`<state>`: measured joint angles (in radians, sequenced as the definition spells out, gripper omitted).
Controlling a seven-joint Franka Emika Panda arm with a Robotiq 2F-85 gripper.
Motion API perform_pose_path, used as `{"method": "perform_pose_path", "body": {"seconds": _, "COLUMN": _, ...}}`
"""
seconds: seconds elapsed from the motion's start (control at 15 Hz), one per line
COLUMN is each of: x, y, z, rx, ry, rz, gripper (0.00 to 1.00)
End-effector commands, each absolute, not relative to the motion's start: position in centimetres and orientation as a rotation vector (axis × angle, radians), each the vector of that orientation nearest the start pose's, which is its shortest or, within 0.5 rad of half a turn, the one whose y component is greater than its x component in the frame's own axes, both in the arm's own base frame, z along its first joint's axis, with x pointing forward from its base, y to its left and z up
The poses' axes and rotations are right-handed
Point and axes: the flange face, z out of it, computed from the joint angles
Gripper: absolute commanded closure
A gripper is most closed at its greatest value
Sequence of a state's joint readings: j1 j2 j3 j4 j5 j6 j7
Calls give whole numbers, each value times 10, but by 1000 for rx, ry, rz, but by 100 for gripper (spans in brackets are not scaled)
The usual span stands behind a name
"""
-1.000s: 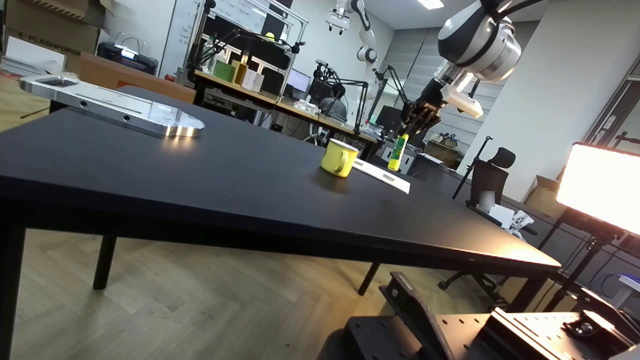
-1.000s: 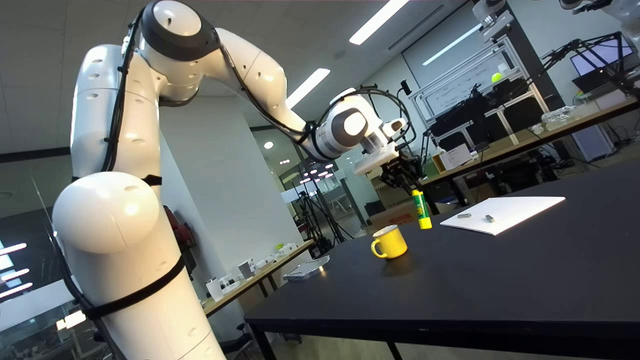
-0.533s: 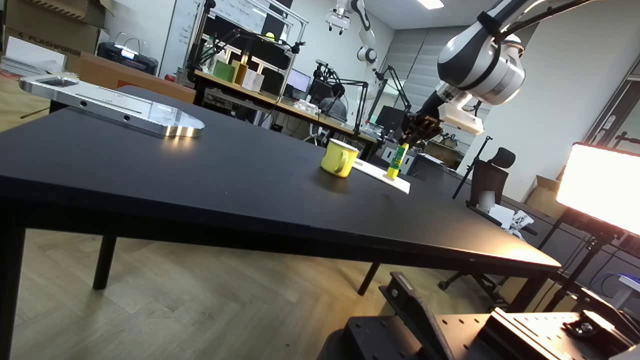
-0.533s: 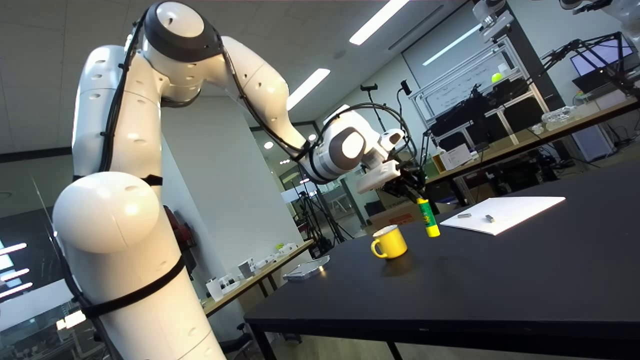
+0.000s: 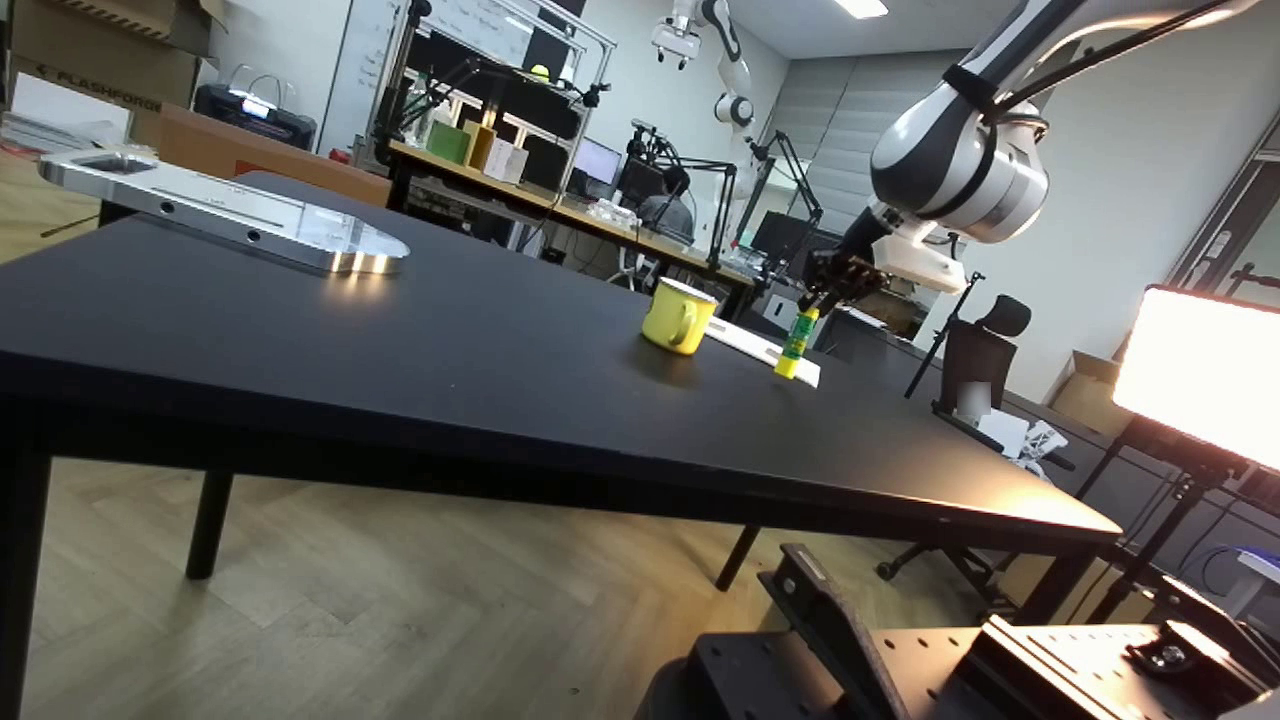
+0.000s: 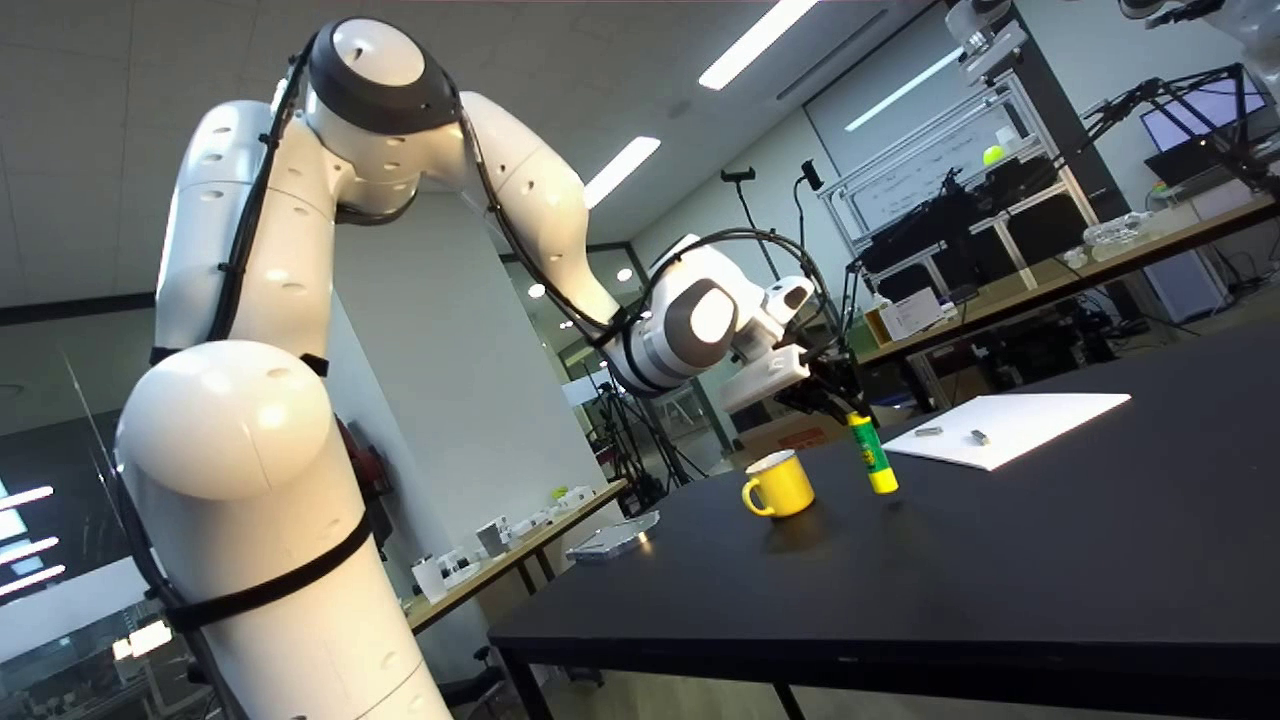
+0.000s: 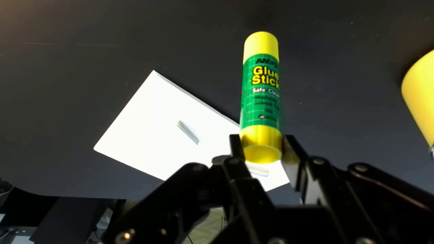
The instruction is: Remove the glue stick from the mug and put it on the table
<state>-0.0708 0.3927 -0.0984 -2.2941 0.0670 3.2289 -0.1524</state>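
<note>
The glue stick, green with yellow ends, shows in both exterior views [image 5: 797,343] [image 6: 873,453] and in the wrist view [image 7: 261,91]. My gripper [image 7: 261,146] is shut on its upper yellow end, one finger on each side. The stick hangs slightly tilted, its lower end a little above the black table [image 6: 1000,580]. The yellow mug [image 6: 782,487] stands upright on the table, apart from the stick, and also shows in an exterior view [image 5: 668,320]. In the wrist view only part of the mug [image 7: 420,96] shows at the right edge. The mug's inside is hidden.
A white flat board [image 6: 1020,415] with two small grey pieces lies on the table near the stick; it also shows in the wrist view [image 7: 145,128]. A silver metal plate [image 5: 240,215] lies at the table's far end, beyond the mug. A bright lamp [image 5: 1200,375] stands beside the table.
The gripper has come down with the glue stick still in it, bringing the stick closer to the table top. The mug and the white board have not moved.
</note>
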Motion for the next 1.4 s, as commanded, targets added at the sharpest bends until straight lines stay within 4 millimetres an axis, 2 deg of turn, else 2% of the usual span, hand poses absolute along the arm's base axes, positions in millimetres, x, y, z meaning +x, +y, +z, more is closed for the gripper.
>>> {"method": "perform_pose_path", "body": {"seconds": 0.0, "x": 555, "y": -103, "z": 226, "rx": -3155, "ry": 126, "rz": -886, "gripper": 92}}
{"method": "perform_pose_path", "body": {"seconds": 0.33, "x": 556, "y": -100, "z": 224, "rx": -3169, "ry": 125, "rz": -900, "gripper": 92}}
{"method": "perform_pose_path", "body": {"seconds": 0.4, "x": 556, "y": -99, "z": 224, "rx": -3169, "ry": 134, "rz": -895, "gripper": 42}}
{"method": "perform_pose_path", "body": {"seconds": 0.47, "x": 557, "y": -99, "z": 226, "rx": -3175, "ry": 127, "rz": -885, "gripper": 41}}
{"method": "perform_pose_path", "body": {"seconds": 0.87, "x": 560, "y": -93, "z": 251, "rx": -3164, "ry": 125, "rz": -896, "gripper": 2}}
{"method": "perform_pose_path", "body": {"seconds": 1.33, "x": 556, "y": -95, "z": 306, "rx": -3147, "ry": 117, "rz": -851, "gripper": 0}}
